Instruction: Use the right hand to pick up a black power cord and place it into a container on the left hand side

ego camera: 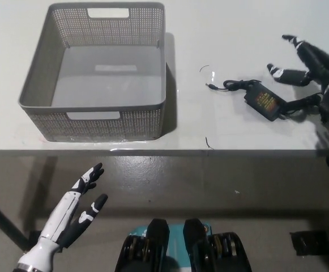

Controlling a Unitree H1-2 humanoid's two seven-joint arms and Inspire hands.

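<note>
The robot is at the start of the job: reaching for the cord. Nothing has been picked up yet, and the basket (96, 79) looks empty inside.

The right hand (311, 73) is black and sits over the table (255, 28) at about 2 o'clock in the picture. Its fingers are spread apart and it holds nothing. No fingertip touches the cord.

The black power cord (249, 90) lies flat on the white table, just beside that hand. Its boxy black plug part (264, 101) with a small orange label is in the middle, and a thin wire with a little tip sticks out toward 9 o'clock. From the hand, the cord is at about 8 o'clock, very near.

The gray basket stands on the table at about 10 o'clock in the picture, well apart from the cord.

The left hand (76, 207) is white. It rests low at about 7 o'clock, below the table edge, with fingers apart and nothing in it.

Next, I think the right hand needs to move a bit toward the boxy part and close around it. The box is the fattest bit, so it should be the easiest to grab. The loose wire may dangle and could catch on the basket wall.
</note>
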